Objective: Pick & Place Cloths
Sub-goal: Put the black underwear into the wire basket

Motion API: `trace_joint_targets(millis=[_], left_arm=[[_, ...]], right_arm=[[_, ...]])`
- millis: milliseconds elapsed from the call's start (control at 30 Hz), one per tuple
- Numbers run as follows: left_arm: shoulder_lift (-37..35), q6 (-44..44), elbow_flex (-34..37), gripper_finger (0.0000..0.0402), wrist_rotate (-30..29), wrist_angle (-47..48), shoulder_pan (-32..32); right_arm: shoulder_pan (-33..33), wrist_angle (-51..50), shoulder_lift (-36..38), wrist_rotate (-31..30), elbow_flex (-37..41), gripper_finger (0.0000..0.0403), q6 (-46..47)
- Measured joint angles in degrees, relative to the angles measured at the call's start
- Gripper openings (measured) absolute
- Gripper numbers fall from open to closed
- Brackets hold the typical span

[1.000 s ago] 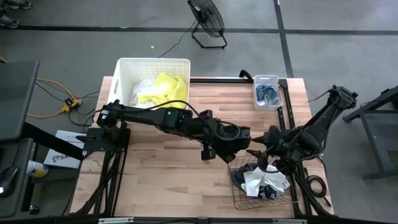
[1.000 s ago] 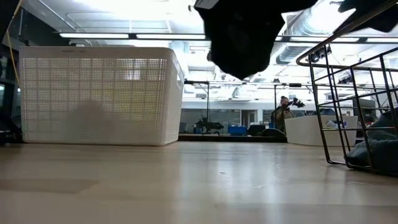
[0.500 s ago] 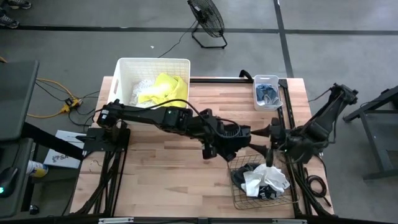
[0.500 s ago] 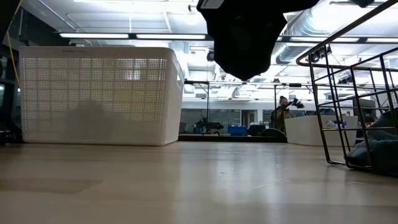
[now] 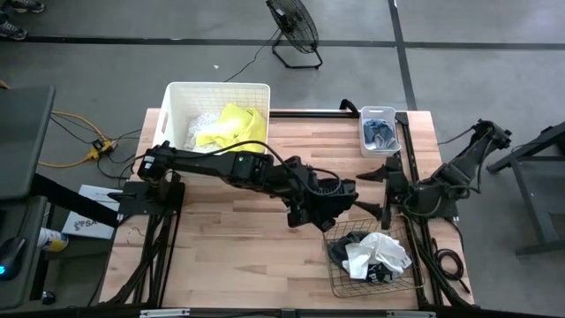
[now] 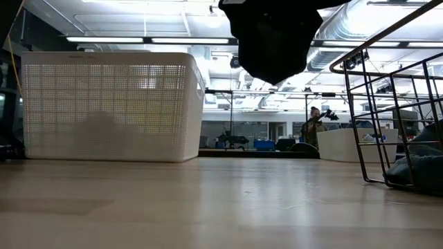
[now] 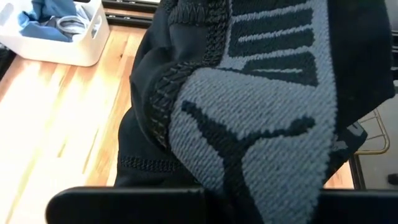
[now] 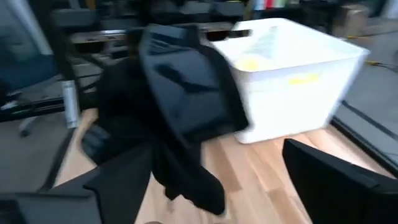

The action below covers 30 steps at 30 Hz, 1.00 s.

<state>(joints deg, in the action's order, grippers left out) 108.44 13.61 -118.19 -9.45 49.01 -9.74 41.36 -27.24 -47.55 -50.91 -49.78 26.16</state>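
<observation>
So this is the carry part of the job: the left gripper (image 5: 322, 205) is clamped on a black cloth (image 7: 261, 106) with a grey knit logo, holding it up in the air over the middle of the table (image 5: 221, 238), just beside the wire basket (image 5: 340, 265). From table height the cloth (image 6: 273, 38) hangs well clear of the wood. My guess for the next move is the right gripper closing in on the cloth to take it over, while the left arm stays in place. The right gripper (image 5: 386, 190) sits up beside the basket's far edge with its fingers spread and nothing in them. Count-wise: one black cloth in the air, one neon yellow cloth (image 5: 234, 124) plus some whitish fabric already in the tub, a white cloth (image 5: 375, 254) and at least one dark piece in the basket, and a small white bin (image 5: 364, 140) of grey-blue socks (image 5: 380, 132), number unclear.
</observation>
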Motion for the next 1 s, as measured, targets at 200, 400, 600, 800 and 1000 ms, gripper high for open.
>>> trace_joint_targets(millis=[200, 400, 600, 800, 1000], left_arm=[[0.0, 0.0, 0.0, 0.001, -0.1, -1.4, 0.0], [0.0, -0.2, 0.0, 0.0011, -0.1, -4.9, 0.0], [0.0, -1.0, 0.0, 0.0011, -0.1, -8.1, 0.0], [0.0, -1.5, 0.0, 0.0011, -0.1, -9.5, 0.0], [0.0, -1.5, 0.0, 0.0012, 0.8, -11.6, 0.0]], right_arm=[[-3.5, 12.3, -2.5, 10.2, 0.0, 0.039, -11.8], [-7.5, 19.7, -6.1, 15.0, -0.1, 0.0398, -17.4], [-11.0, 24.6, -10.8, 20.9, 0.0, 0.0397, -17.4], [-11.9, 27.1, -12.9, 21.1, 0.0, 0.0392, -17.2], [-11.9, 27.1, -12.9, 20.4, 0.0, 0.0339, -17.1]])
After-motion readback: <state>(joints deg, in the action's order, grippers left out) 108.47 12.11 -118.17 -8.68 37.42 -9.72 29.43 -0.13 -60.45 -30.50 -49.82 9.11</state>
